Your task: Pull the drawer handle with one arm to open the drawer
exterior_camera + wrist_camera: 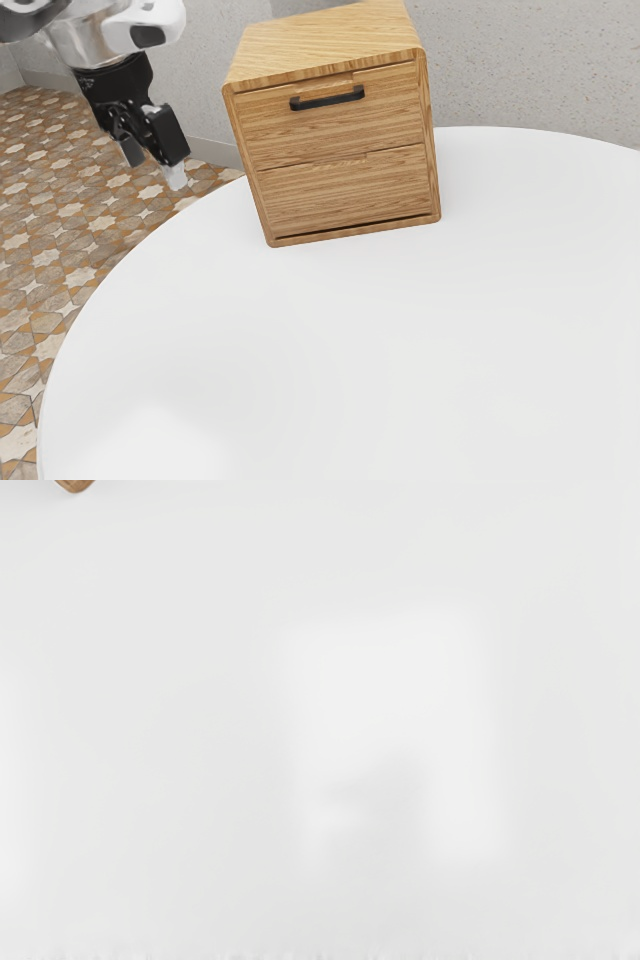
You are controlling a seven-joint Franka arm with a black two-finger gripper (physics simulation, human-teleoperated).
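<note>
Tool (152, 163), fingers wide and empty, hangs well apart from the handle (327, 97), apparently readied to span it; drawer (335, 125) shut.

A round white table (350, 350) is occupying most of the foreground and reflecting soft, even light. Beyond its edge, a floor (50, 230) of brown and cream star-patterned tiles is running toward a plain grey wall (530, 60).
</note>
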